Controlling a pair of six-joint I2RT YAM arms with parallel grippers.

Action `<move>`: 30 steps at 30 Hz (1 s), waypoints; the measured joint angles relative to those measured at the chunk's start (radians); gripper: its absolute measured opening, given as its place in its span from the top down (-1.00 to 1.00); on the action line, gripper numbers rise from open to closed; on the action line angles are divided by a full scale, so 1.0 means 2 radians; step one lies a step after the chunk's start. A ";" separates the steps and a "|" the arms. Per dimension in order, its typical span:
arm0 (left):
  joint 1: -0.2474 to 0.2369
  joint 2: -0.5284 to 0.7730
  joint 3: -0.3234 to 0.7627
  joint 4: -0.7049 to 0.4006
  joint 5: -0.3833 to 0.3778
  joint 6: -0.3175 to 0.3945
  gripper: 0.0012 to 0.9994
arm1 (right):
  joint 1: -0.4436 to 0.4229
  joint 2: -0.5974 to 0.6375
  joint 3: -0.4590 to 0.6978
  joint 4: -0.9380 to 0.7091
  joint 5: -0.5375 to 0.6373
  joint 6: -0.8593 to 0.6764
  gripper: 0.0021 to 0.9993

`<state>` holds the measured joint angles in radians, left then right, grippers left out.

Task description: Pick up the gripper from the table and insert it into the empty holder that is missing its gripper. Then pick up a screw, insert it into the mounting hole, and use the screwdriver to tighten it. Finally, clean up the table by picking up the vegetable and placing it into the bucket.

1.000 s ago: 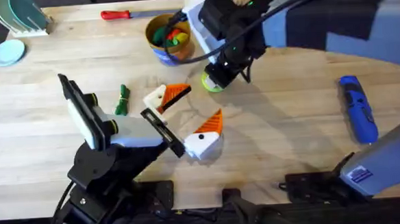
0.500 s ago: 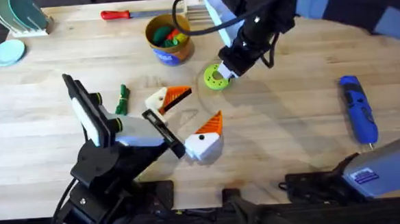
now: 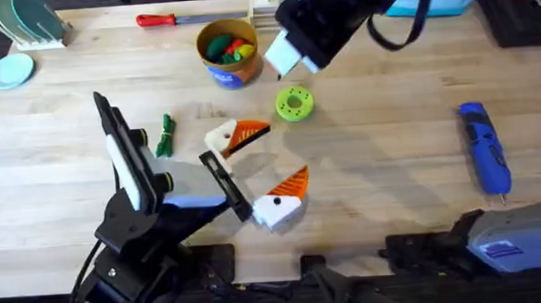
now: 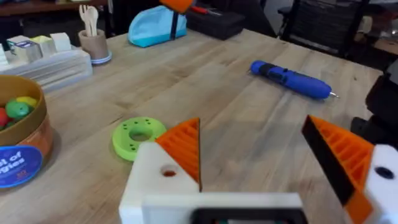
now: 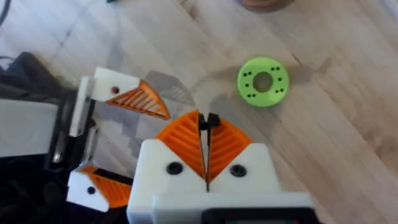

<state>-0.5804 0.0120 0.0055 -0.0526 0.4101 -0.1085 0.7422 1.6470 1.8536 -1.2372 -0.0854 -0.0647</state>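
While the right gripper [image 5: 207, 152] hangs with its orange pads pressed together around a small dark item too small to identify, the left gripper [image 3: 251, 168] sits spread wide and empty. Near the lime-green disc [image 3: 294, 104] stand the bucket [image 3: 229, 52], the vegetable [image 3: 165, 135] and the blue screwdriver [image 3: 485, 147].

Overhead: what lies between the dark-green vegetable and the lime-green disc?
A white, orange-padded finger of the left gripper, seen in the overhead view.

Bright blue screwdriver [image 3: 485, 148], yellow-orange bucket [image 3: 229, 52] with blue band, dark-green vegetable [image 3: 165, 135], lime-green holed disc [image 3: 294, 104]
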 joint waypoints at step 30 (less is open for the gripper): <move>0.000 0.000 0.000 0.001 0.033 0.015 -0.98 | 0.108 0.037 0.000 0.027 -0.021 0.003 0.99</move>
<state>-0.5804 0.0120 0.0055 -0.0513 0.4762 -0.0780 0.9585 1.7218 1.8538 -1.1840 -0.1283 -0.0593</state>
